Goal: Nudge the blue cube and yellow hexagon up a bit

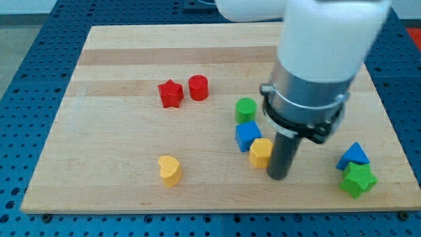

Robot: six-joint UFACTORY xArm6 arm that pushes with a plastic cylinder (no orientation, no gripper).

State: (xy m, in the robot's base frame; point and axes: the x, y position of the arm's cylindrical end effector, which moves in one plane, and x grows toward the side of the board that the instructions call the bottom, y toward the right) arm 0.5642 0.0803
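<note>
The blue cube [247, 135] sits right of the board's middle, with the yellow hexagon [260, 152] touching its lower right corner. My tip [278, 176] is at the end of the dark rod, just right of the yellow hexagon and slightly below it, very close to or touching its right side. The arm's large white and grey body hangs above the rod and hides the board behind it.
A green cylinder [245, 109] stands just above the blue cube. A red star [170, 93] and red cylinder [198, 87] sit upper left of centre. A yellow heart [169, 170] lies lower left. A blue triangle [353, 156] and green star [358, 179] sit at the right edge of the wooden board [99, 131].
</note>
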